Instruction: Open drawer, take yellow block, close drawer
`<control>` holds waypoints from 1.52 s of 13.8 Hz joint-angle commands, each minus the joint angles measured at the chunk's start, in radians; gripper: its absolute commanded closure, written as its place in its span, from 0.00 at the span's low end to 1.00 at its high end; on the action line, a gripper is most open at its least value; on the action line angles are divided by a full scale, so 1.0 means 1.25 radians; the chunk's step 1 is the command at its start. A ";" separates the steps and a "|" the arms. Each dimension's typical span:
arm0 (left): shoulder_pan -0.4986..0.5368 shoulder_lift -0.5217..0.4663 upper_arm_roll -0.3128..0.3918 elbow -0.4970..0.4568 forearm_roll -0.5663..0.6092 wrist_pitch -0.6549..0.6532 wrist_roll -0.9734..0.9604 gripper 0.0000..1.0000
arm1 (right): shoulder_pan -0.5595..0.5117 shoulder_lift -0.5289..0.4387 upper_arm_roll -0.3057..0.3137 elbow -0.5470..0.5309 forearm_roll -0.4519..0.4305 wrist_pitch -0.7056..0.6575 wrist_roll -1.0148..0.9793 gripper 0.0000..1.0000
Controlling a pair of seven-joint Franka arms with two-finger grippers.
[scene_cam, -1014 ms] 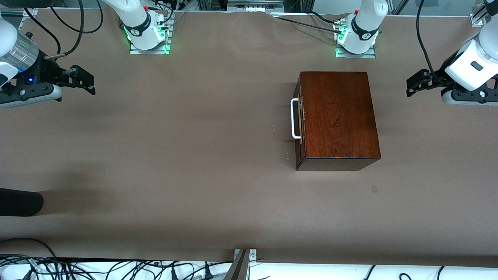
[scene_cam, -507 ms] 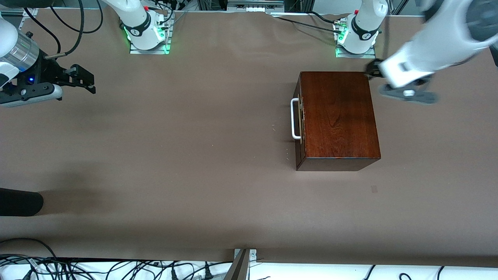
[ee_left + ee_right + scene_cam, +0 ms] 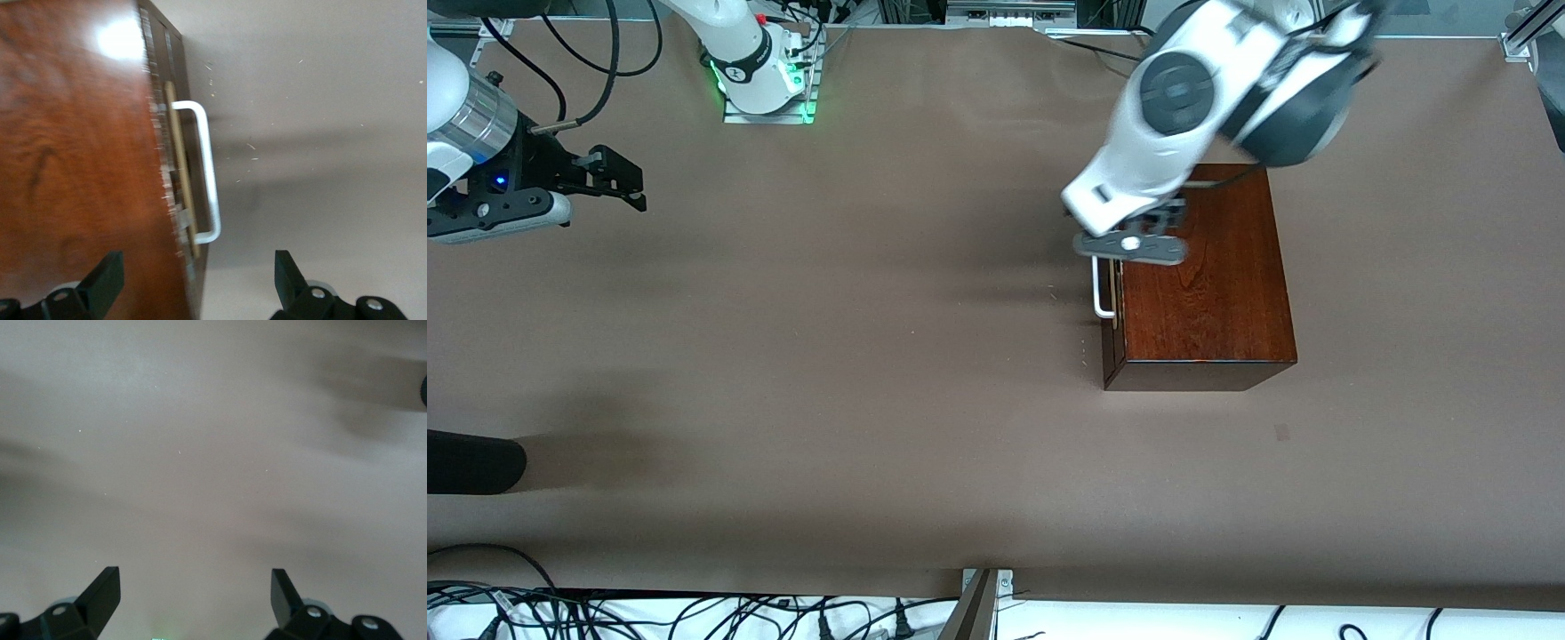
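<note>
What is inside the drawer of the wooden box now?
Nothing inside shows: the drawer is shut, only its dark front and white handle visible. The open left gripper hovers over the handle; the right gripper waits, open.

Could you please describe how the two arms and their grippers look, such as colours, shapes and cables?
Both arms have rounded glossy white shells with dark grey round joint caps. The left gripper and the right gripper have flat black wedge-shaped fingers on black bodies with small screws. The right arm's wrist carries a silver metal ring, a blue light and black cables. The right arm's base glows green.
</note>
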 commanded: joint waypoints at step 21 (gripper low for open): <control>-0.106 0.240 0.005 0.047 0.292 0.122 -0.258 0.00 | -0.008 0.003 0.007 0.020 -0.005 -0.017 0.008 0.00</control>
